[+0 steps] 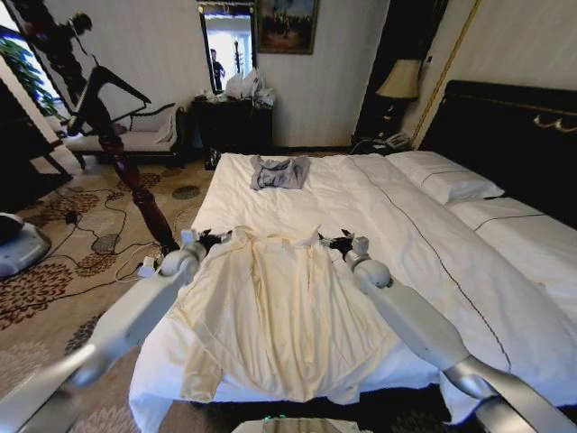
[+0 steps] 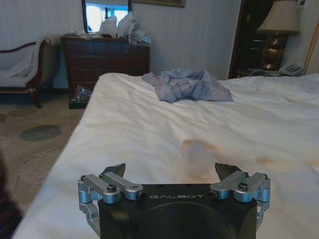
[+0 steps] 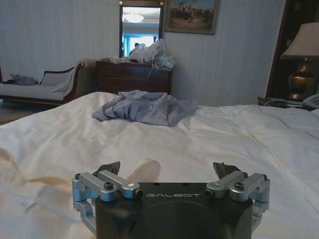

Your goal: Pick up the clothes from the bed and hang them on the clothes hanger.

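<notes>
The clothes (image 1: pixel 275 307), a pale cream long-sleeved shirt, lie spread flat on the near part of the bed (image 1: pixel 397 207), collar toward the far side. My left gripper (image 1: pixel 209 241) is at the shirt's left shoulder and my right gripper (image 1: pixel 338 242) at its right shoulder. Both are low over the duvet. In the left wrist view my left gripper (image 2: pixel 172 172) is open, with a cream fold (image 2: pixel 199 159) just ahead of it. My right gripper (image 3: pixel 167 169) is open too, a cream fold (image 3: pixel 144 172) by one finger. A thin black triangular shape, seemingly the clothes hanger (image 1: pixel 117 86), hangs on a dark post at the far left.
A smaller grey garment (image 1: pixel 279 171) lies crumpled farther up the bed. The dark reddish post (image 1: pixel 135 180) slants down to the floor beside the bed's left edge, with cables (image 1: pixel 99 234) on the carpet. A dresser (image 1: pixel 234 122), bench (image 1: pixel 135 135) and bedside lamp (image 1: pixel 401 81) stand behind.
</notes>
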